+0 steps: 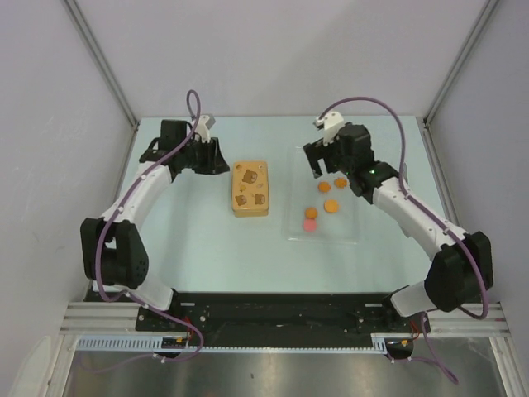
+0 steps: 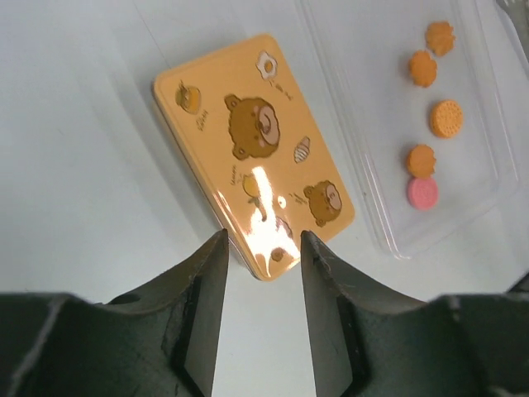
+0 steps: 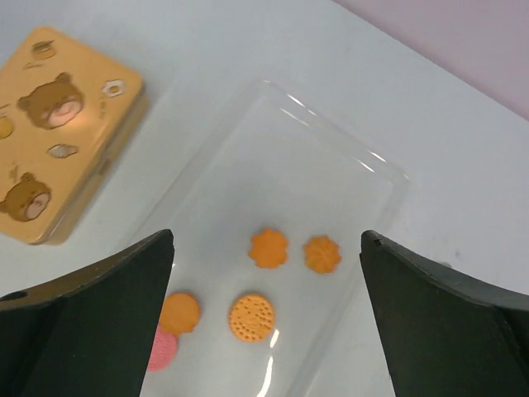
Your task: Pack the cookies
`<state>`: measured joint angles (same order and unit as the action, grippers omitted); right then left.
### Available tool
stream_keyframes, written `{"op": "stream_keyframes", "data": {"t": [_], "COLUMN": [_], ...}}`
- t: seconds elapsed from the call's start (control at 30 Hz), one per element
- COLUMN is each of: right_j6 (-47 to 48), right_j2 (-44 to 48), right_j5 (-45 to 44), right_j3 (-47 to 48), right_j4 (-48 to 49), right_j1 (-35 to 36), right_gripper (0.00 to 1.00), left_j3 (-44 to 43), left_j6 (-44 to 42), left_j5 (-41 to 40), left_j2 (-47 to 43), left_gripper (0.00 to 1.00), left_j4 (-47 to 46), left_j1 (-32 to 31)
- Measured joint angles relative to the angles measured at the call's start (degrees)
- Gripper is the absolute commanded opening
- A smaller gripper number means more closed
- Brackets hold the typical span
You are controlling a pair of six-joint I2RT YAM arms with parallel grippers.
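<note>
Right gripper (image 3: 266, 322) jaws spread wide, nothing between them, hovering over the clear tray (image 3: 347, 165). Left gripper (image 2: 263, 273) jaws part-open, a narrow gap, empty, aimed at the near short edge of the bear tin (image 2: 252, 153).

Cookies: five on the tray, none in the tin as far as I can see. Two flower-shaped (image 3: 269, 247) (image 3: 321, 253), one round ridged (image 3: 252, 317), one plain orange (image 3: 180, 313), one pink (image 3: 161, 347) half hidden behind the left finger. Tin lid is on, tin sits just left of the tray on the table (image 1: 190, 223), not touching it.

Stage is ambiguous: lid-on tin fits both a tin awaiting filling and one already closed with extras left out.

If a cookie pick is next: come straight down on one flower cookie, straddle it cleanly, avoid nudging its neighbour — they sit close. Tray is light, may slide.
</note>
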<state>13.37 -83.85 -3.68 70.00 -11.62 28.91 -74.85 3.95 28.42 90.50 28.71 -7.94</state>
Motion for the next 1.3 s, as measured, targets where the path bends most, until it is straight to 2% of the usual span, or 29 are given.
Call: {"op": "stream_keyframes", "data": {"t": [0.13,0.3,0.57,0.7,1.3], "right_j6": [-2.67,-5.35,-6.34,-6.34,-5.88], "right_j2": [3.58,6.95,8.57,8.81,9.97], "right_j5": [-1.07,-2.36,-5.62,-7.02,-10.73], "right_j3": [0.00,0.00,0.00,0.00,-0.48], "right_j4": [-1.07,-1.25,-1.18,-1.05,1.44], "right_j1": [-5.44,-10.60,-15.65,-16.04,-14.67], "right_gripper": [1.00,0.99,1.00,1.00,1.00], "left_j3": [1.79,6.67,13.05,13.94,20.92], "left_j6": [-0.13,-1.03,-1.40,-1.38,-1.05], "left_j5": [-3.50,-10.93,-20.94,-24.20,-27.87], "left_j2": [-2.56,-7.13,-15.41,-18.45,-25.79], "left_gripper": [0.66,0.83,0.91,1.00,1.00], "left_j4": [-5.29,-12.83,-22.58,-26.64,-34.88], "left_j1": [0.09,0.11,0.20,0.20,0.20]}}
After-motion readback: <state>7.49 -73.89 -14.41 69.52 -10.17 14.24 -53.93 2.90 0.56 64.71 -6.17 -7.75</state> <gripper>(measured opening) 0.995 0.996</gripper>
